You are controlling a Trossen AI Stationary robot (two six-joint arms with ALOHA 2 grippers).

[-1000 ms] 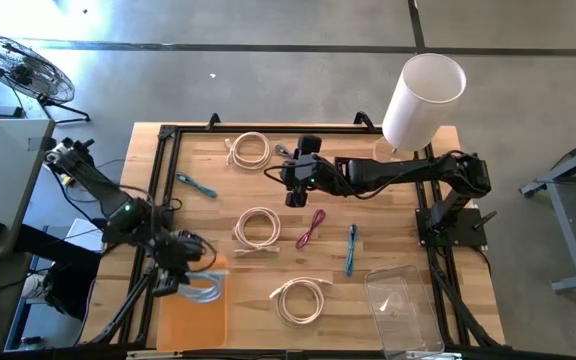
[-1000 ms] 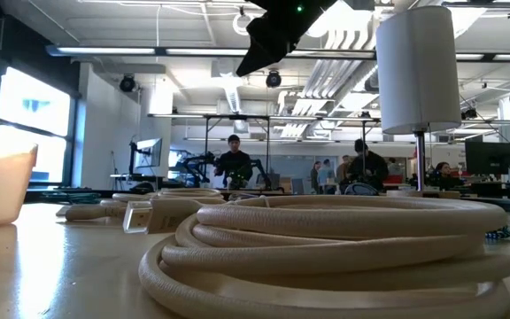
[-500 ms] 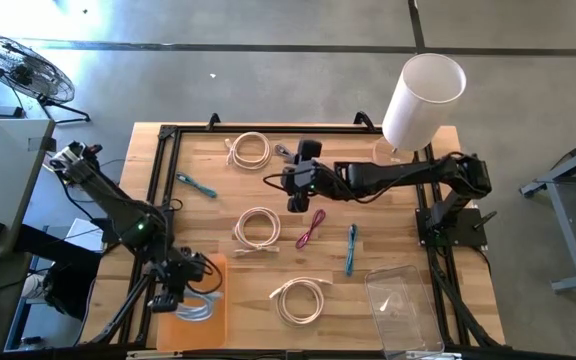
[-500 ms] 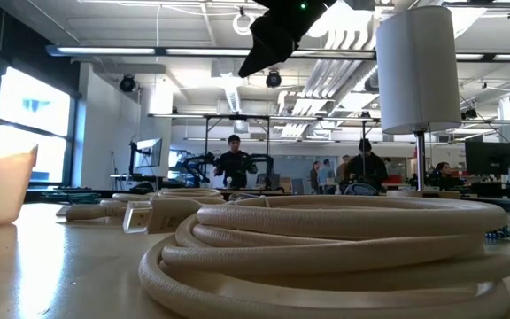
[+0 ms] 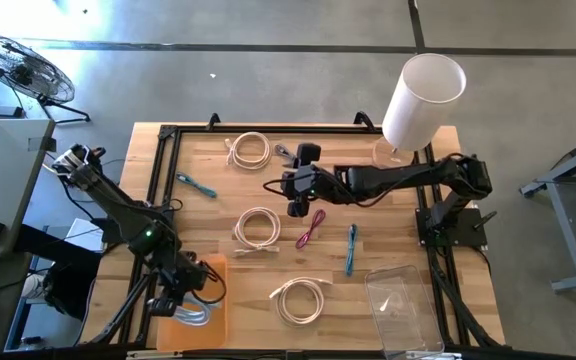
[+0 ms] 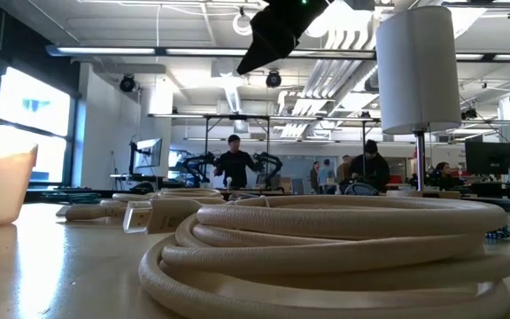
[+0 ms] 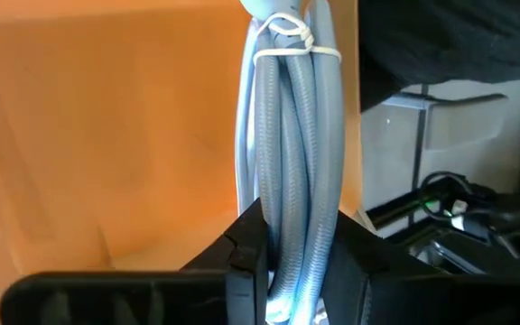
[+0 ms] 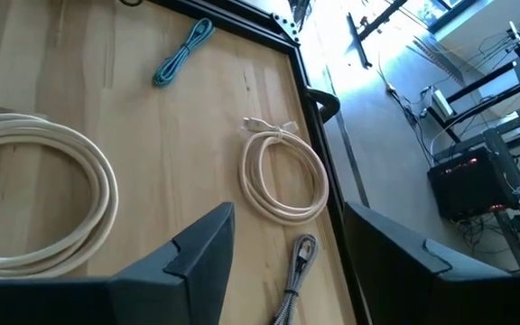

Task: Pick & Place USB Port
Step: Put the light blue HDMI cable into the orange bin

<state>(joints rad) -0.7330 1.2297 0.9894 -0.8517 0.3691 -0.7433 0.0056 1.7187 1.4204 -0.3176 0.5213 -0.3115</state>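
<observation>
My left gripper [image 5: 182, 291] is over the orange bin [image 5: 214, 268] at the table's near left, shut on a grey-blue coiled cable [image 5: 197, 307]. A white tie [image 7: 287, 52] binds the cable's strands. My right gripper [image 5: 296, 197] hovers open and empty above the middle of the table, its fingers [image 8: 199, 255] about half spread. It shows as a dark shape at the top of the low view [image 6: 277, 31]. A magenta cable [image 5: 311, 228] lies on the wood just near of the right gripper. My left gripper pinches the bundled strands of the grey-blue cable [image 7: 289, 236] between its two fingers. The bundle runs on away from the fingers toward its tied end, in front of the bin's orange surface. Whether the cable rests on the bin, I cannot tell.
Cream cable coils lie at the far left [image 5: 249, 150], centre [image 5: 258, 228] and near centre [image 5: 301, 299]. A teal cable [image 5: 196, 184], a blue cable [image 5: 351, 248] and a grey braided cable [image 8: 298, 264] also lie on the wood. A clear bin [image 5: 403, 305] sits near right and a white cylinder [image 5: 423, 95] far right.
My left gripper has carried the grey-blue cable toward the table's near edge, farther over the orange bin, still shut on it.
</observation>
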